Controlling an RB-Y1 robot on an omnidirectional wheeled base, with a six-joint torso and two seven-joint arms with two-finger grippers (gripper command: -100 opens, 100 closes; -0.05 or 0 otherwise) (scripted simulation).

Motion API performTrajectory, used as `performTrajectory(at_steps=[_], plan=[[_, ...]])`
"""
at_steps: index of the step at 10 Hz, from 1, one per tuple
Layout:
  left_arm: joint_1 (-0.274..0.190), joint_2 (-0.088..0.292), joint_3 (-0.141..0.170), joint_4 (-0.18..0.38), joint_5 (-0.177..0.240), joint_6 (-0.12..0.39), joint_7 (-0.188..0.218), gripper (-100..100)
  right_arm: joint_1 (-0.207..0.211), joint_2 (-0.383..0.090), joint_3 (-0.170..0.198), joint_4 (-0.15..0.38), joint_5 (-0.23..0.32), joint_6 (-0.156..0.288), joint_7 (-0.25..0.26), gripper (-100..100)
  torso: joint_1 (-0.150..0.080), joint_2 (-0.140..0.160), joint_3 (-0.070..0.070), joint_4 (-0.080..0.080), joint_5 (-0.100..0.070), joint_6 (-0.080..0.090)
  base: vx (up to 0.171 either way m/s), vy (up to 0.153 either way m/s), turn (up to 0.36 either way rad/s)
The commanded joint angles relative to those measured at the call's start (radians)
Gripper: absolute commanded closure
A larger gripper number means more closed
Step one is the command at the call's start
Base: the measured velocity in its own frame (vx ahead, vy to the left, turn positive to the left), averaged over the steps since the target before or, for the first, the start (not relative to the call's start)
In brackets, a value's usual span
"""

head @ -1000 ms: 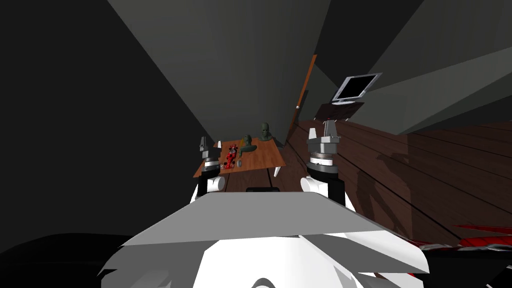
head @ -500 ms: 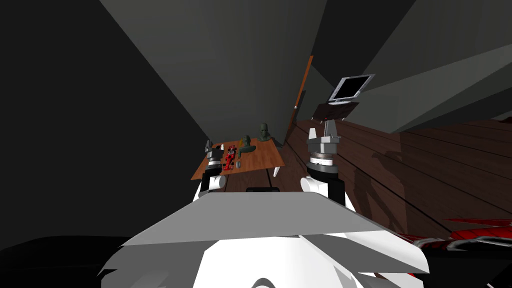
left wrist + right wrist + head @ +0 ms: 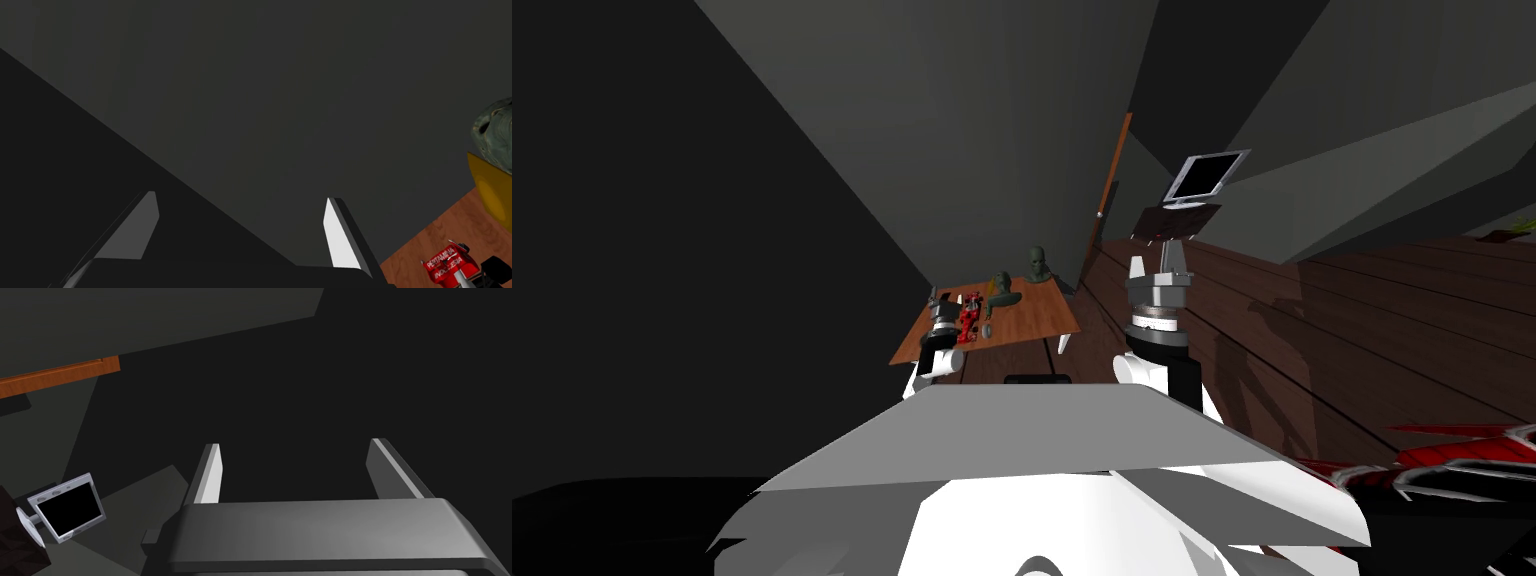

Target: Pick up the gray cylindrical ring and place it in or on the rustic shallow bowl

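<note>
A dark plank floor (image 3: 1312, 300) is spread out to the right, and a brown wooden counter (image 3: 1037, 310) is set against the grey wall ahead. A silver-framed monitor (image 3: 1202, 178) with a black screen is perched on a dark stand (image 3: 1174, 222), well apart from the counter.

The right claw (image 3: 295, 443) is held upright beside the counter's right end; its two blades are spread wide with nothing between them. The left claw (image 3: 240, 196) is likewise released, blades parted and nothing gripped, and in the head view it is seen over the counter's left part, just beside the toy car.

At the counter's far edge a dark green bust (image 3: 1039, 263) is stood upright. Near it, a greenish object with a yellow part (image 3: 1002, 287) is placed; its shape cannot be made out. A red toy racing car (image 3: 970, 318) is laid across the counter's left half.

The small grey ring (image 3: 987, 329) is found on the counter, just beside the car on its right side, toward the near edge and apart from both claws.
</note>
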Motion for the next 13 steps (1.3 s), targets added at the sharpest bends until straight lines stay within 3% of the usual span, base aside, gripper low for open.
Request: performTrajectory(at_steps=[1, 11, 12, 13], plan=[[-0.004, 0.0, 0.001, 0.038, 0.009, 0.004, 0.011, -100, 0.0, 0.0, 0.0, 0.0, 0.0, 0.0, 0.0, 0, 0.0, 0.0, 0.0, 0.0, 0.0, 0.0, 0.014, 0.002, -0.029], [-0.102, 0.009, 0.056, 0.313, 0.117, 0.11, 0.121, -100, 0.0, 0.0, 0.0, 0.0, 0.0, 0.0, 0.0, 0, 0.0, 0.0, 0.0, 0.0, 0.0, 0.0, 0.015, 0.004, -0.044], [-0.122, 0.011, 0.068, 0.36, 0.139, 0.132, 0.143, -100, 0.0, 0.0, 0.0, 0.0, 0.0, 0.0, 0.0, 0, 0.0, 0.0, 0.0, 0.0, 0.0, -0.001, 0.017, 0.006, -0.052], [-0.122, 0.011, 0.068, 0.37, 0.139, 0.132, 0.143, -100, 0.0, 0.0, 0.0, 0.0, 0.0, 0.0, 0.0, 0, 0.0, 0.0, 0.0, 0.0, 0.0, 0.0, 0.016, 0.005, -0.032]])
